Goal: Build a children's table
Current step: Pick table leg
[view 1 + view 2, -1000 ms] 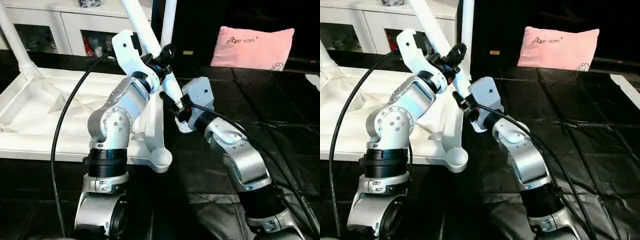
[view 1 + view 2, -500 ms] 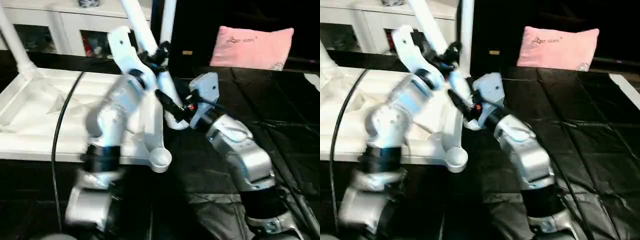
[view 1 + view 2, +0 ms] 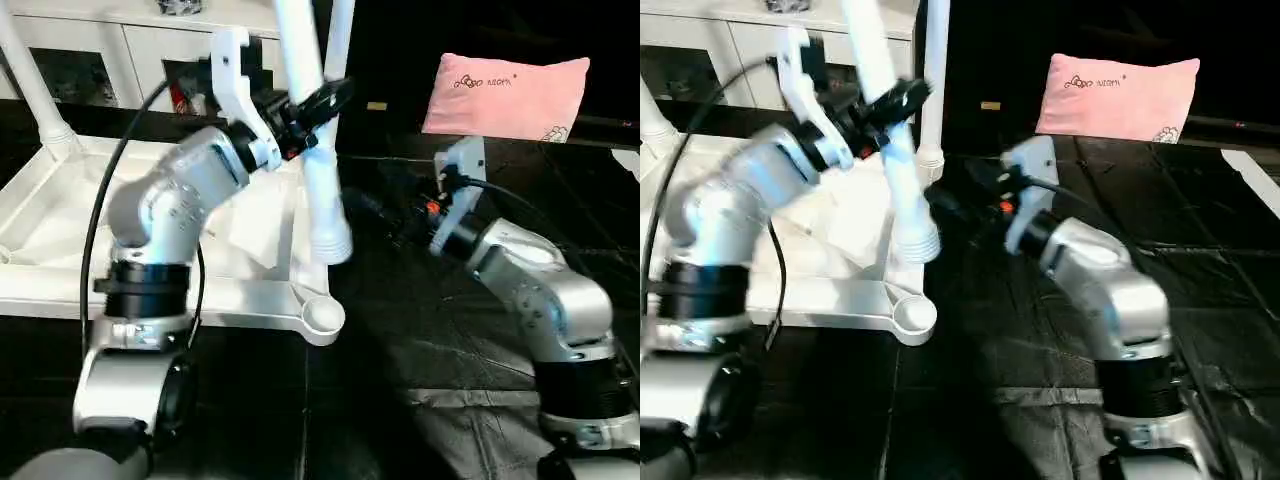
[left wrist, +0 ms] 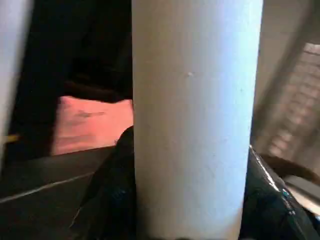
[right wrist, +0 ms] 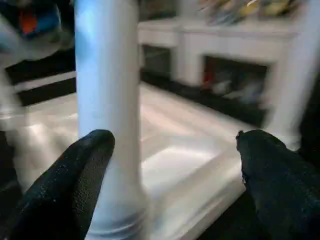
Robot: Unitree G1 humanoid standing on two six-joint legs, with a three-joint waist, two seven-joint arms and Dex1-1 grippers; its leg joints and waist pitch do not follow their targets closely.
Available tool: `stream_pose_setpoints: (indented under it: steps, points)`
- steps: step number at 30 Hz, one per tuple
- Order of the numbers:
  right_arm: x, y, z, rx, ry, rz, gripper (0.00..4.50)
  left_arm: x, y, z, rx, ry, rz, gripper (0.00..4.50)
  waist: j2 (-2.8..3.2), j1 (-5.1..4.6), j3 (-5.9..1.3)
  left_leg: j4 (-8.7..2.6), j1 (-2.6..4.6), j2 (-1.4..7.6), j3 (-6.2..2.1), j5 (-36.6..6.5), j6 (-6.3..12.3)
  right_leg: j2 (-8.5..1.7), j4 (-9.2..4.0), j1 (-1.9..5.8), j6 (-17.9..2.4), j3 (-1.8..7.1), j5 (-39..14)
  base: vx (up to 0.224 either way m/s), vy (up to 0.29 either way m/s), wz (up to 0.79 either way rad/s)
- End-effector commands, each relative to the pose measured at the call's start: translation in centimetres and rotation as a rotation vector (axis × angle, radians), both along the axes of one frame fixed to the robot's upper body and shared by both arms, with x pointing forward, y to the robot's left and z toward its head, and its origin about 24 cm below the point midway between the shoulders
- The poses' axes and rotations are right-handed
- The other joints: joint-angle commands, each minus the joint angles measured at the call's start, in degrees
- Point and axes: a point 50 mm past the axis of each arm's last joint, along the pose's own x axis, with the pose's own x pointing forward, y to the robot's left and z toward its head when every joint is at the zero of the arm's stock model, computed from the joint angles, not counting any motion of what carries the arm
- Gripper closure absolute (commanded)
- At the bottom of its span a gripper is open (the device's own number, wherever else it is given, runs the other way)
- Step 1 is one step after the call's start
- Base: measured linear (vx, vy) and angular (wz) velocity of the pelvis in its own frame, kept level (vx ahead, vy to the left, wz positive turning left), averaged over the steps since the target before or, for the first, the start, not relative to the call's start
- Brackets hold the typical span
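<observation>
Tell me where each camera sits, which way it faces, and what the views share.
Eye views: on the head, facing forward and down at the tabletop, the leg, both silver forearms.
Left wrist view: on the left arm, facing the leg, which the left end effector grips.
Right wrist view: on the right arm, facing leg and tabletop between the right end effector's open black fingers.
Shared: the leg.

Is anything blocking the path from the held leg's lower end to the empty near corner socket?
Nothing visible does. The left gripper holds the leg, whose ribbed lower end hangs above the upturned tabletop's rim, short of the empty corner socket. The right gripper stands open, off to the side.
</observation>
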Motion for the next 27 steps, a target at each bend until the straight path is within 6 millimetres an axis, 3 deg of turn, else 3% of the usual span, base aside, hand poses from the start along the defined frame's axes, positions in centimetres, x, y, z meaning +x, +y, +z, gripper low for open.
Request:
stream_pose_setpoints:
  steps: [1,6,10,11,15,16,21,23,27]
  points:
    - [-1.1,0.0,0.0,0.047,0.048,0.142,0.25,-1.5,-1.2,2.0,-0.020,-0.095,-0.191,2.68,0.89,0.32,-4.06,-3.58,2.06,2.03,-0.62,-7.41,-1.50,-4.18,-3.80,2.35,-13.25,2.24,7.50,0.000,0.000,0.00]
    - [-2.4,0.3,0.1,0.072,0.038,0.278,0.25,-2.5,-1.6,2.3,-0.004,-0.135,-0.301,2.68,0.93,0.52,-4.05,-3.64,2.15,2.26,-0.63,-8.09,-1.61,-4.38,-3.86,2.28,-13.96,2.16,6.40,0.000,0.000,0.00]
    - [-3.5,1.0,0.4,0.123,0.054,0.410,0.25,-4.4,-2.9,1.9,0.021,-0.175,-0.492,2.68,0.94,0.72,-3.90,-3.82,2.21,2.43,-0.62,-9.53,-2.26,-4.49,-4.00,2.10,-13.80,2.22,2.78,0.000,0.000,0.00]
    - [-3.5,1.0,0.4,0.123,0.054,0.410,0.51,-4.4,-2.9,1.9,0.021,-0.175,-0.493,2.68,0.92,0.75,-3.94,-3.79,2.20,2.40,-0.61,-9.51,-2.32,-4.51,-4.01,2.10,-13.81,2.21,2.67,0.000,0.000,0.00]
    - [-3.7,1.3,0.1,0.114,0.084,0.443,0.73,-5.1,-3.2,1.8,0.022,-0.183,-0.570,2.68,0.87,0.80,-3.79,-3.86,2.17,2.30,-0.57,-9.79,-2.89,-4.43,-4.17,1.93,-13.47,2.21,0.82,0.000,0.000,0.00]
    - [-3.7,1.3,0.1,0.114,0.084,0.443,1.00,-5.1,-3.2,1.8,0.022,-0.183,-0.570,2.68,0.88,0.81,-3.83,-3.88,2.18,2.34,-0.62,-9.94,-3.14,-4.49,-4.21,1.98,-13.17,2.23,0.16,0.000,0.000,0.00]
    - [-3.9,1.2,-0.2,0.102,0.108,0.475,1.11,-5.1,-3.1,1.9,0.023,-0.190,-0.593,2.68,0.84,0.96,-3.90,-3.83,2.20,2.33,-0.63,-9.43,-3.23,-4.46,-4.21,1.95,-12.43,2.24,0.24,0.000,0.000,0.00]
    - [-4.0,1.2,-0.2,0.101,0.115,0.484,1.49,-5.2,-3.0,1.9,0.023,-0.193,-0.600,2.68,0.74,1.05,-3.97,-3.77,2.14,2.29,-0.62,-8.50,-3.03,-4.40,-4.03,2.00,-12.54,2.20,1.64,0.000,0.000,0.00]
    - [-4.0,1.1,-0.5,0.103,0.157,0.480,1.63,-5.4,-3.0,1.9,0.025,-0.198,-0.612,2.68,0.79,1.09,-4.03,-3.72,2.13,2.27,-0.64,-7.95,-2.78,-4.36,-3.95,2.04,-12.76,2.17,2.66,0.000,0.000,0.00]
